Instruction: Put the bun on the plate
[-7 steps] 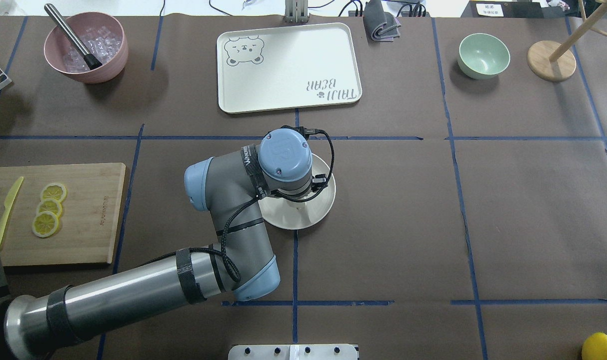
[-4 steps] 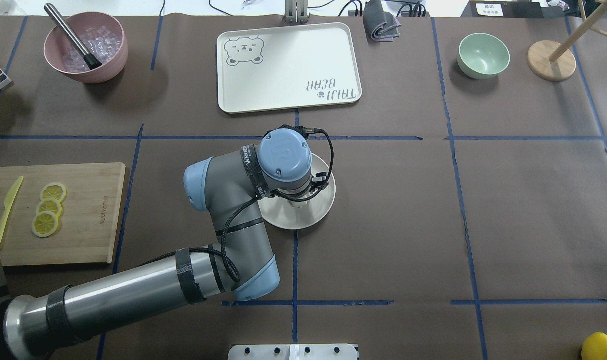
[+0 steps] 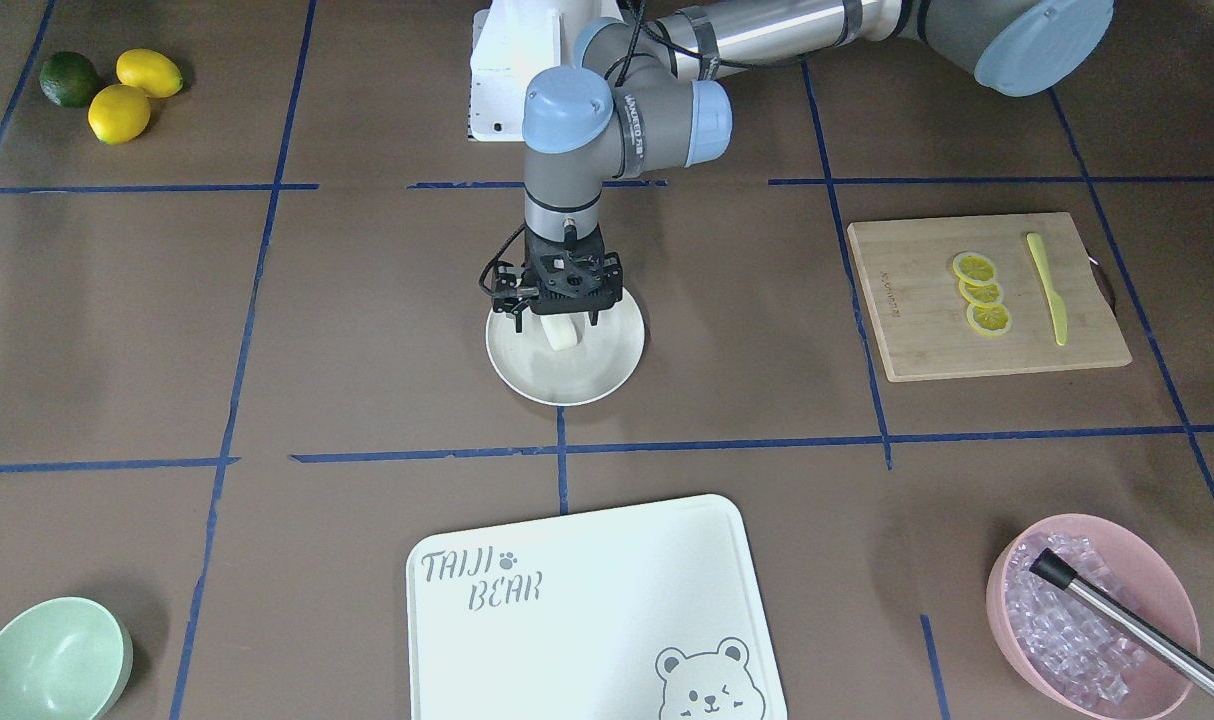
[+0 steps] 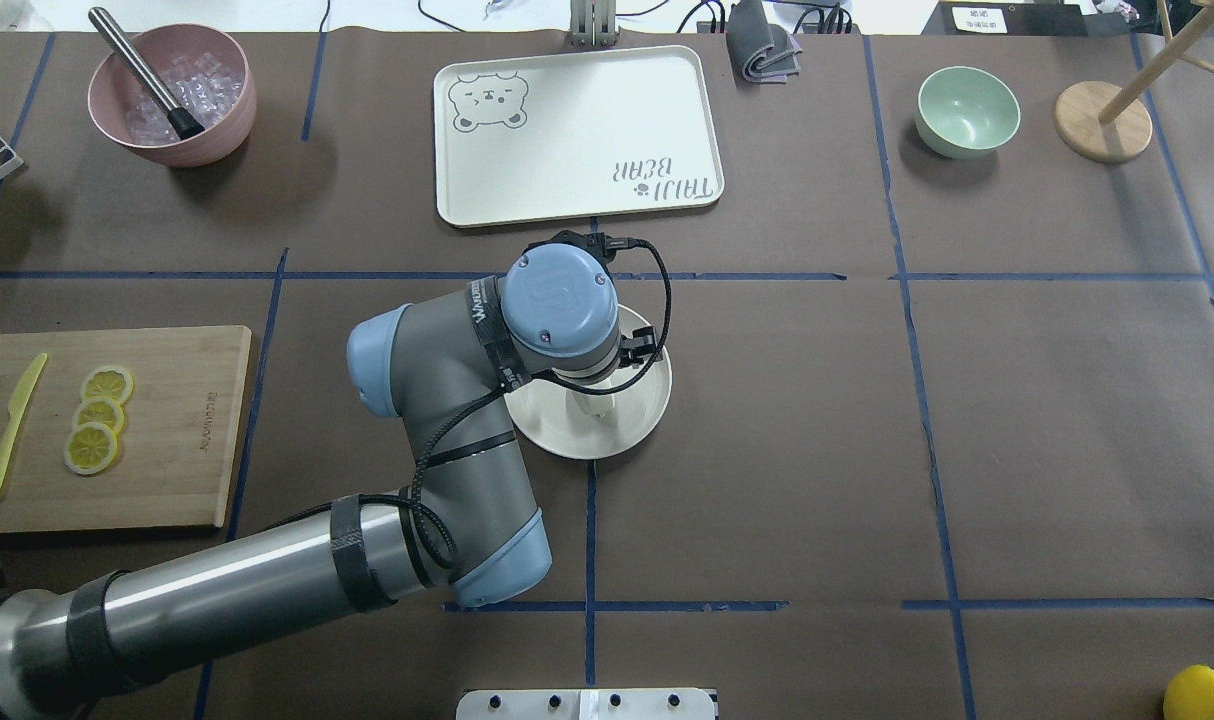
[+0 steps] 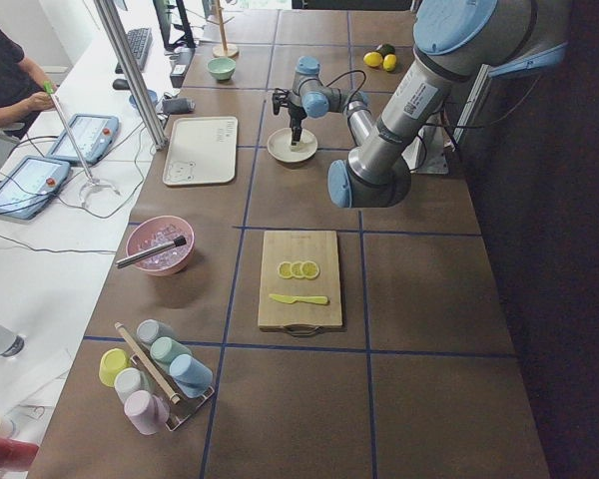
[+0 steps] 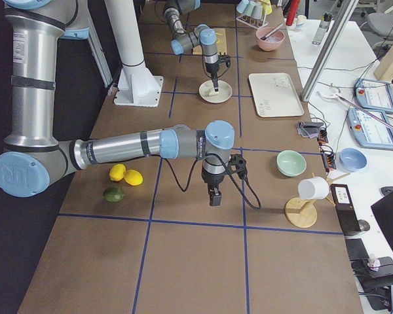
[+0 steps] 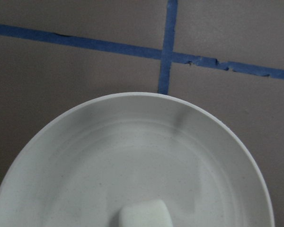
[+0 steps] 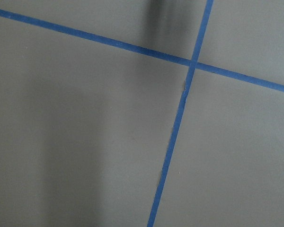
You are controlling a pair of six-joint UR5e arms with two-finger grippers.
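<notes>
**Bun lies on the plate, claw spread above it**

The bun [image 3: 559,336] rests on the plate [image 3: 567,392], slightly to the robot's side of the plate's middle. The left gripper [image 3: 555,322] hangs just above it with its fingers spread on either side, probably to let it go. The right gripper [image 6: 214,196] waits well apart from the plate, and I cannot tell its state.

You are looking at a plain white bun [image 3: 561,336], a plain cream-white plate [image 3: 567,378], and a brown table [image 3: 367,330] showing blue tape lines [image 3: 727,440].
</notes>
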